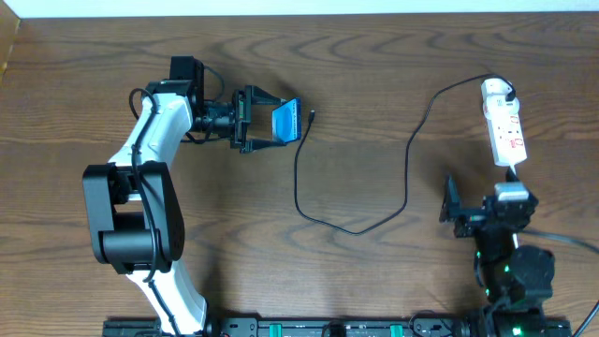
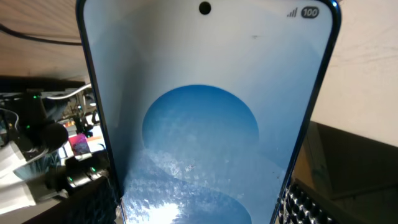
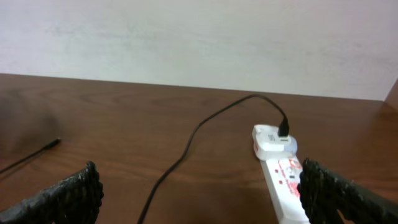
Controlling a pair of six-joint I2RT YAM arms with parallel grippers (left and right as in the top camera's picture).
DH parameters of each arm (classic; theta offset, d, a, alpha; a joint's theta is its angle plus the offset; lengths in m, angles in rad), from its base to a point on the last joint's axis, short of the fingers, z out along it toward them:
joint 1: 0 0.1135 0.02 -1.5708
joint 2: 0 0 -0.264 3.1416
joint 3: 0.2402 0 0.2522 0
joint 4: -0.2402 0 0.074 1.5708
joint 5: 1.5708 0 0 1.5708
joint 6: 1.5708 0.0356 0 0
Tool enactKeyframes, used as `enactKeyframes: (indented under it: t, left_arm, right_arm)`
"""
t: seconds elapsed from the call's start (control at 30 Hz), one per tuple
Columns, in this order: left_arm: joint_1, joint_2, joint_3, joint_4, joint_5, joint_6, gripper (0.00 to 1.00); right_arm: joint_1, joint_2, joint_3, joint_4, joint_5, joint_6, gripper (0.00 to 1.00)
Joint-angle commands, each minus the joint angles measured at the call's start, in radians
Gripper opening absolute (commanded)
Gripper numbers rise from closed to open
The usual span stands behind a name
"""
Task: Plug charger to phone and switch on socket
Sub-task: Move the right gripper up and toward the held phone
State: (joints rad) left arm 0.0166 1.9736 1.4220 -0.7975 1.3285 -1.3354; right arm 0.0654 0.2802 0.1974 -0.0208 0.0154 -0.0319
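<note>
My left gripper (image 1: 267, 124) is shut on the phone (image 1: 286, 121), holding it tilted up off the table; its blue screen fills the left wrist view (image 2: 205, 124). The black charger cable (image 1: 356, 227) loops across the table from its loose tip (image 1: 310, 116), just right of the phone, to its plug in the far end of the white socket strip (image 1: 504, 122). My right gripper (image 1: 465, 212) is open and empty, near the strip's near end. In the right wrist view the strip (image 3: 283, 180) lies ahead right with the cable (image 3: 186, 149) running left.
The socket's white cord (image 1: 514, 173) runs toward the right arm's base. A black rail (image 1: 318, 328) lies along the table's front edge. A pale wall (image 3: 199, 37) stands behind the table.
</note>
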Motion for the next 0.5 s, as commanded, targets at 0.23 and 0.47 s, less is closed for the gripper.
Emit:
enactKeyframes:
  t: [0.23, 0.47]
  left_arm:
    - [-0.003, -0.03, 0.017, 0.0, 0.029, -0.005, 0.68]
    - [-0.003, -0.03, 0.017, 0.0, 0.029, -0.005, 0.68]
  right_arm:
    - [-0.076, 0.461, 0.397, -0.067, -0.174, 0.016, 0.99]
    - [-0.156, 0.734, 0.736, -0.322, -0.347, 0.016, 0.99]
